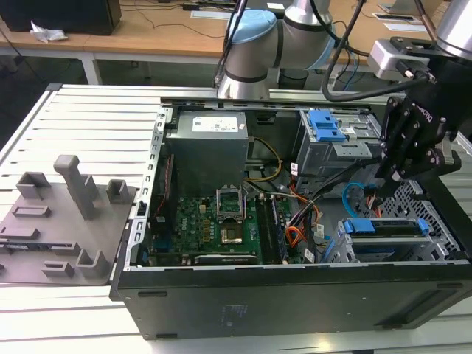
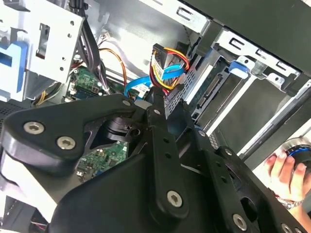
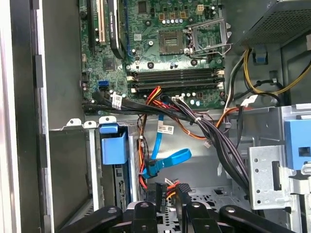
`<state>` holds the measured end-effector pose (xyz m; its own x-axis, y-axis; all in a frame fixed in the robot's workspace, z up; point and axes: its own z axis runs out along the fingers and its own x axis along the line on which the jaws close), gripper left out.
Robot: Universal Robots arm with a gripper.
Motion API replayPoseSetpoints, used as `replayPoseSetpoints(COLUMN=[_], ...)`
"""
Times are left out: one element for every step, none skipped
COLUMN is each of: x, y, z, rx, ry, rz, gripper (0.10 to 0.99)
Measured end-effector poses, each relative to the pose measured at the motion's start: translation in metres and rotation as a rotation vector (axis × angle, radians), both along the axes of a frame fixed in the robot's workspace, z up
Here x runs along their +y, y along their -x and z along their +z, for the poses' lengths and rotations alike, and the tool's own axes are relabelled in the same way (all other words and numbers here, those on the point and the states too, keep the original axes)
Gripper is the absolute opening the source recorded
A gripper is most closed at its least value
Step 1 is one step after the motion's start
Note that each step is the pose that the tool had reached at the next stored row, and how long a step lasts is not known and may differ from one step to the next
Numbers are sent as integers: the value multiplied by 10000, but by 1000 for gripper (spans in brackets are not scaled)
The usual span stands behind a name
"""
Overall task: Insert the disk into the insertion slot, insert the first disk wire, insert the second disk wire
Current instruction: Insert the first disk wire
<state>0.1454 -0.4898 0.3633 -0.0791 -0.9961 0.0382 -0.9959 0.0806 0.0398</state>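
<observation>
The disk [image 1: 383, 228], in its blue carrier, sits inside the insertion slot [image 1: 343, 251] at the case's front corner on the exterior view's right. Its edge and blue tab also show in the first wrist view [image 3: 114, 150]. My gripper [image 1: 386, 172] hangs just above and behind the slot. In both wrist views it is part open around the black connector of the first disk wire [image 3: 158, 193], a bundle of orange, red, yellow and black strands [image 2: 167, 58]. The light-blue second disk wire [image 3: 170, 159] loops loose beside it, its dark end [image 3: 151, 171] hanging free.
A taller grey cage with a blue bracket [image 1: 324, 125] stands behind the slot. Black and orange cable bundles [image 3: 209, 131] cross between motherboard [image 1: 214, 217] and cages. A person's hand [image 2: 286, 167] rests outside the case. A grey fixture [image 1: 66, 214] lies at the exterior view's left.
</observation>
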Motion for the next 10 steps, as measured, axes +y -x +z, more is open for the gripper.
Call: replayPoseSetpoints(x=[0,1,0,0,1,1,0,0,0,0], y=[-1,-6,-9,-11,-15,-17,-19,-20,-20,-20], z=[-10,-28,-40,-49,-61,-73,-83,-85,-84,-86], rx=[0,0,0,0,0,0,0,0,0,0], ry=[8,15,16,19,23,27,36,56,60,68], rz=[0,3,1,1,1,0,-1,0,0,0], gripper=[302,302,302,302,302,302,302,302,302,302])
